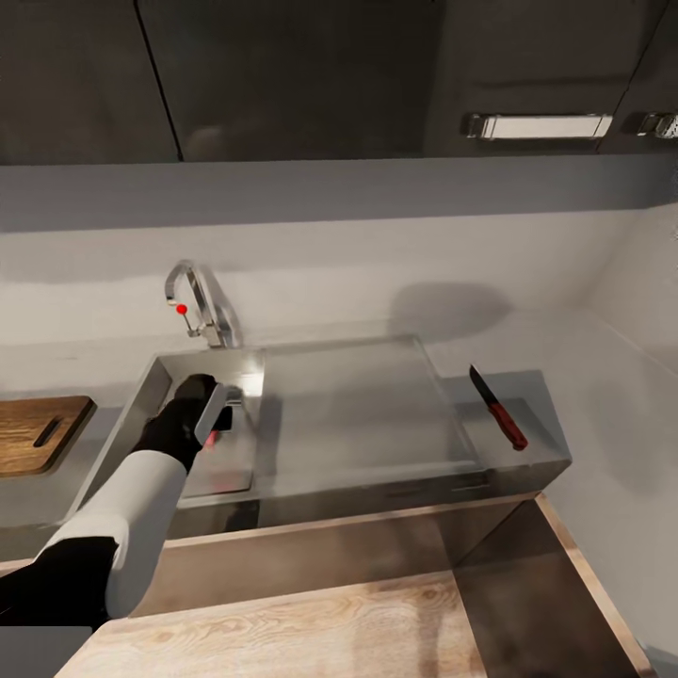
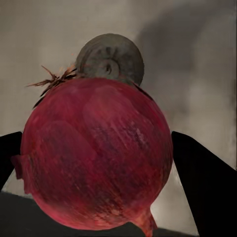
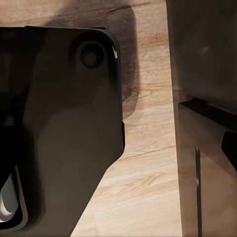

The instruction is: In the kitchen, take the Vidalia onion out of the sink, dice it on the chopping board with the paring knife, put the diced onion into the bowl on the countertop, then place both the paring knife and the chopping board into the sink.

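The Vidalia onion, a dark red ball with a dry tuft, sits between my left gripper's black fingers, which press on both its sides. In the head view my left gripper reaches down into the sink basin, where a sliver of the red onion shows. Behind the onion lies the round drain. The paring knife lies on the steel ledge right of the drainer. The chopping board rests on the countertop at the left. The bowl is out of view.
The chrome tap with its red dot stands behind the basin. Black wall cabinets hang overhead. In the right wrist view my dark base stands on the wood floor, beside a black cabinet front, and one dark fingertip shows at the edge.
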{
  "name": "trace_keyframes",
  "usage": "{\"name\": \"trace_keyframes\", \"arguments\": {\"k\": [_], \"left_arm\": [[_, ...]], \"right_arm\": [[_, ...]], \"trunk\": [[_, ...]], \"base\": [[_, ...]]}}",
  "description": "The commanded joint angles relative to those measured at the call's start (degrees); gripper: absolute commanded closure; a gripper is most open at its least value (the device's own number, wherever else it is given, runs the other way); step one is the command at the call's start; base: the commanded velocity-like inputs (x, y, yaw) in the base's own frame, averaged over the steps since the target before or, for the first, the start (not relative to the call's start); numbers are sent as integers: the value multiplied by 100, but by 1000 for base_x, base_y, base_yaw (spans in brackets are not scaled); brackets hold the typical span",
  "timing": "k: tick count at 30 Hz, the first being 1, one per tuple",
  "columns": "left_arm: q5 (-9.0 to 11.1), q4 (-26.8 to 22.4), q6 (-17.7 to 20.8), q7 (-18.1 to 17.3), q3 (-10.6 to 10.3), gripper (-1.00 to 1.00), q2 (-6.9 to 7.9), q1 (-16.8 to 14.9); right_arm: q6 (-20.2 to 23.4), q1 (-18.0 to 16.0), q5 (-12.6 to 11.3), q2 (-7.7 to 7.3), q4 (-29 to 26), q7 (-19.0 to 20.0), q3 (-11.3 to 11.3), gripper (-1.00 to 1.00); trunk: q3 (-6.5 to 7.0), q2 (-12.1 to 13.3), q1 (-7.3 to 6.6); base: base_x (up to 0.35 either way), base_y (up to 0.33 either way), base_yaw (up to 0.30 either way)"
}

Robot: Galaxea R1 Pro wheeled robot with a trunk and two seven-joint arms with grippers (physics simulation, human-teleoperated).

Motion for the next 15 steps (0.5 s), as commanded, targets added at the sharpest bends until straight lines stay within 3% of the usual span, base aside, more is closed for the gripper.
{"name": "trace_keyframes", "arguments": {"k": [1,9,15], "left_arm": [[74,-129,13,50,20,100,-5,-3],[77,-1015,20,54,16,100,-13,-2],[83,-1203,20,49,9,100,-17,-3]], "right_arm": [[-20,-3,-57,1,4,-17,50,-100],[-31,-3,-60,2,-8,-17,50,-100],[-90,-3,-10,-45,-316,-3,58,-100]], "trunk": [[-1,-9,4],[71,-9,4],[88,-9,4]], "base": [[0,0,0],[0,0,0],[0,0,0]]}}
